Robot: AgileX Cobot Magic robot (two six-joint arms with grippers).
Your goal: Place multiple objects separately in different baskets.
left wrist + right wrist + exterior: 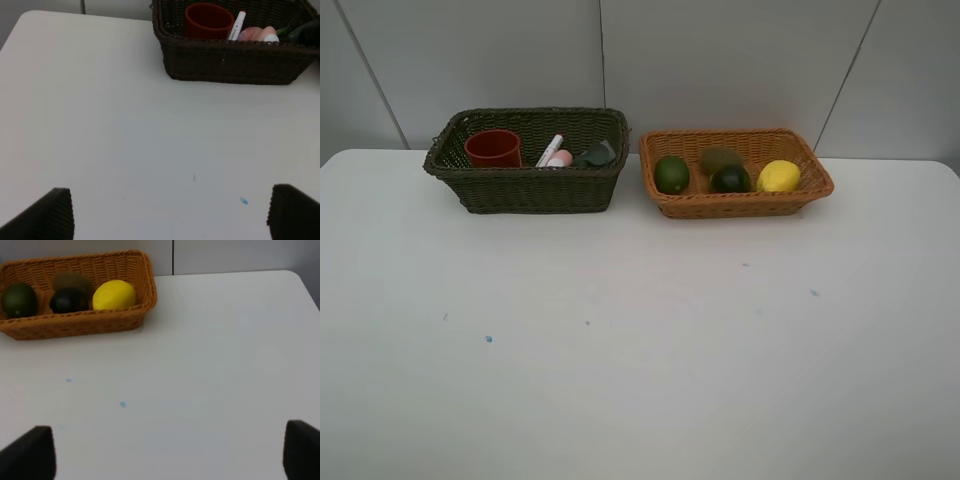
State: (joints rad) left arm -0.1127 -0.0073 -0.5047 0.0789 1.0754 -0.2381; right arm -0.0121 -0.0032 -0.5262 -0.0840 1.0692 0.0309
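White tabletop [640, 350], seen from above. At 11 o'clock, the dark olive-brown basket [530, 190] holds, left to right, the red cup [493, 148], white pink-tipped marker [549, 150], pink bottle [560, 159] and grey-green bottle [596, 154]. At 1 o'clock, just beside it, the orange-tan basket [735, 203] holds a green fruit [671, 174], the kiwi [719, 158] behind a second, darker green fruit [730, 179], and the lemon [778, 176]. Left claw [170, 212] and right claw [170, 452]: both spread wide over bare tabletop, holding nothing.
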